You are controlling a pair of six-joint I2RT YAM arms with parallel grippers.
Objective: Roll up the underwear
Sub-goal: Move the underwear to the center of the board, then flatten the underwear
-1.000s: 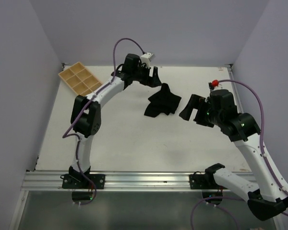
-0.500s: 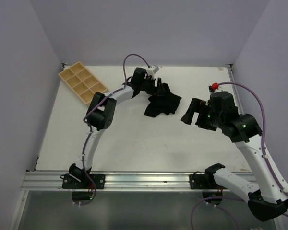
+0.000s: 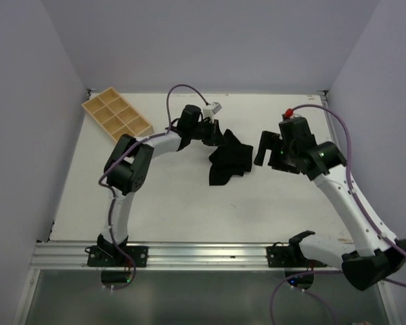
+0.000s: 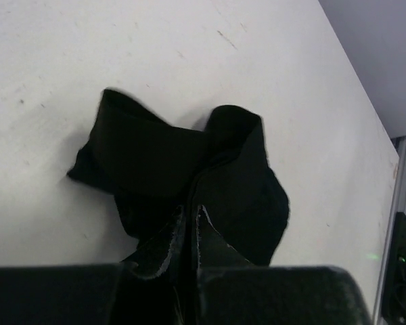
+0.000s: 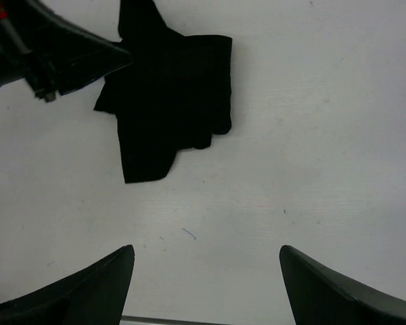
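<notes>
The underwear [image 3: 231, 161] is a crumpled black cloth lying on the white table, right of centre. My left gripper [image 3: 221, 136] sits at its far left corner. In the left wrist view the left gripper [image 4: 189, 214] is shut, its tips pressed together with a fold of the underwear [image 4: 237, 183] pinched between them. My right gripper [image 3: 269, 154] hovers just right of the cloth, open. The right wrist view shows the right gripper [image 5: 206, 271] spread wide over bare table, with the underwear [image 5: 172, 95] ahead of it and the left gripper's fingers [image 5: 88, 54] at the cloth's corner.
A tan wooden compartment tray [image 3: 117, 118] lies at the table's far left corner. Purple walls close in the left, back and right sides. A metal rail [image 3: 210, 254] runs along the near edge by the arm bases.
My left gripper moved in to the cloth's far corner and went from open to shut on it. The right arm swung toward the far side, nearer the cloth, still open. The cloth shifted slightly.
</notes>
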